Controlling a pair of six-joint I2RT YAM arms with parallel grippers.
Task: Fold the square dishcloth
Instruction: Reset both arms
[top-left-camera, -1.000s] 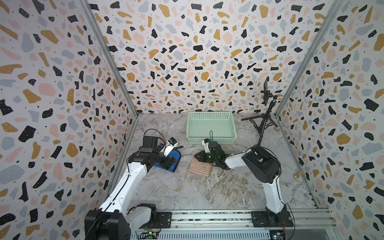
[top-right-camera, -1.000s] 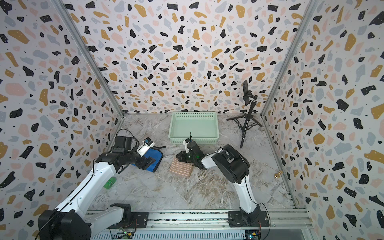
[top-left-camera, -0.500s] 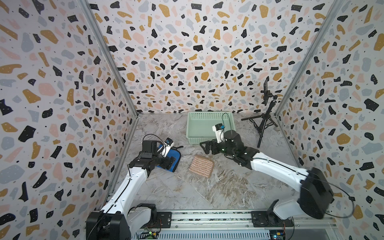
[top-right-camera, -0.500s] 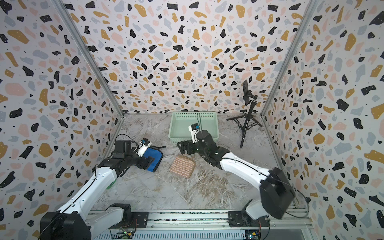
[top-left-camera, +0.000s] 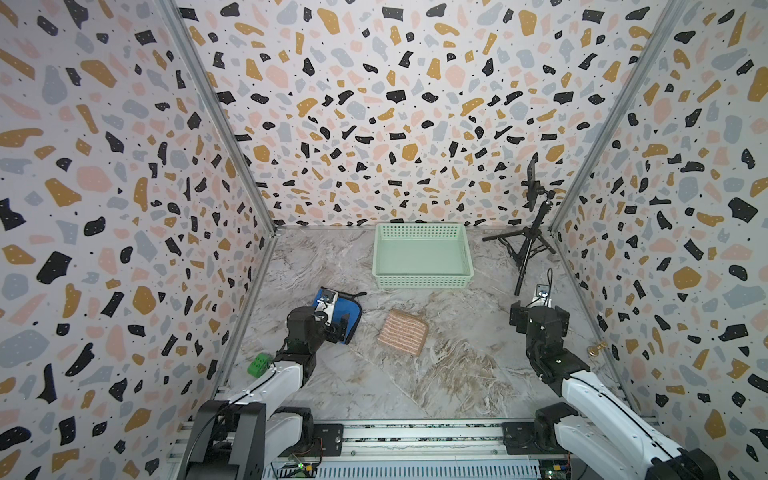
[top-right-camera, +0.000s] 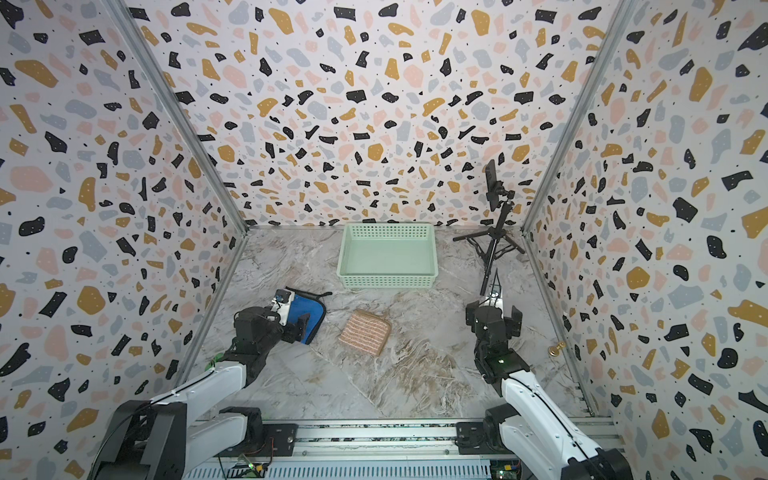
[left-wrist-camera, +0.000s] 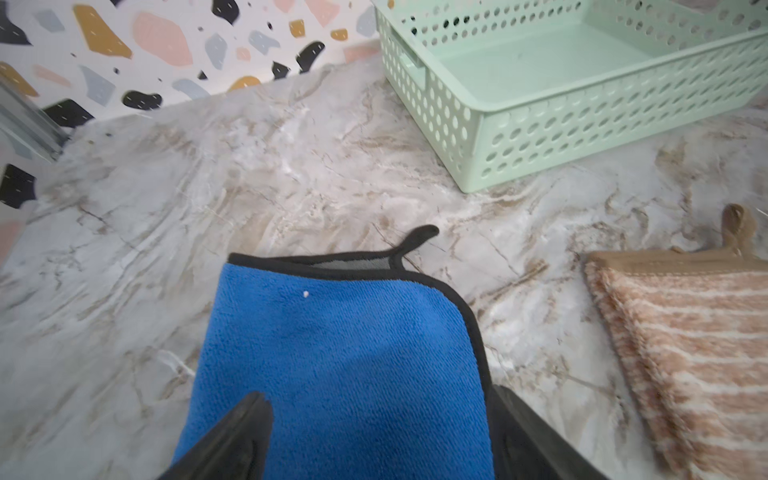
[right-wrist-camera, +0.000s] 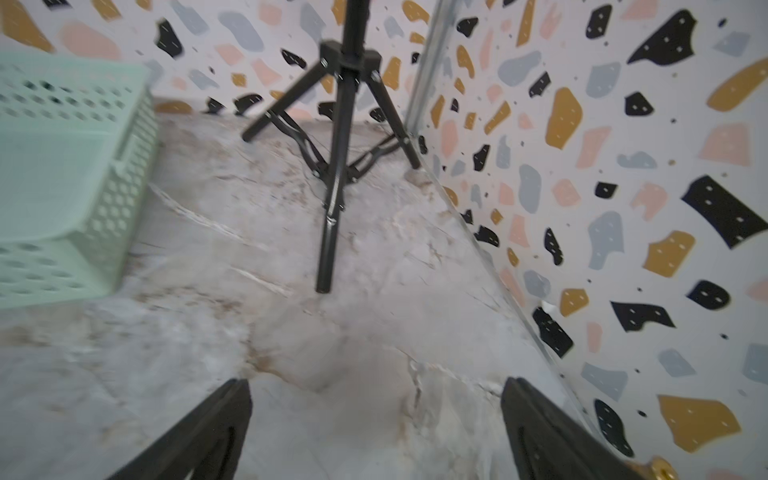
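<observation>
The tan striped dishcloth (top-left-camera: 402, 331) lies folded mid-table. At its nine o'clock, the left gripper (left-wrist-camera: 374, 419) hangs with jaws apart over the folded blue dishcloth (top-left-camera: 353, 311). At three o'clock, the right gripper (right-wrist-camera: 376, 386) gapes wide above the marble tabletop (right-wrist-camera: 332, 332). A mint basket (top-left-camera: 422, 282) sits at twelve.

Low in the frame, the left gripper (left-wrist-camera: 376, 392) has its two dark fingers (left-wrist-camera: 232, 440) spread wide over a folded blue cloth (left-wrist-camera: 340, 357) lying flat on the marble tabletop (left-wrist-camera: 208, 187). I can't tell whether they touch it. The cloth has black edging, a black loop (left-wrist-camera: 417, 237) pointing up the frame and a white speck (left-wrist-camera: 306, 294). At the right edge, apart from it, lies a pink striped cloth (left-wrist-camera: 685, 340) with a tan loop (left-wrist-camera: 737, 232). A mint green perforated basket (left-wrist-camera: 540, 145) fills the upper right, and a speckled wall (left-wrist-camera: 145, 41) the upper left.
</observation>
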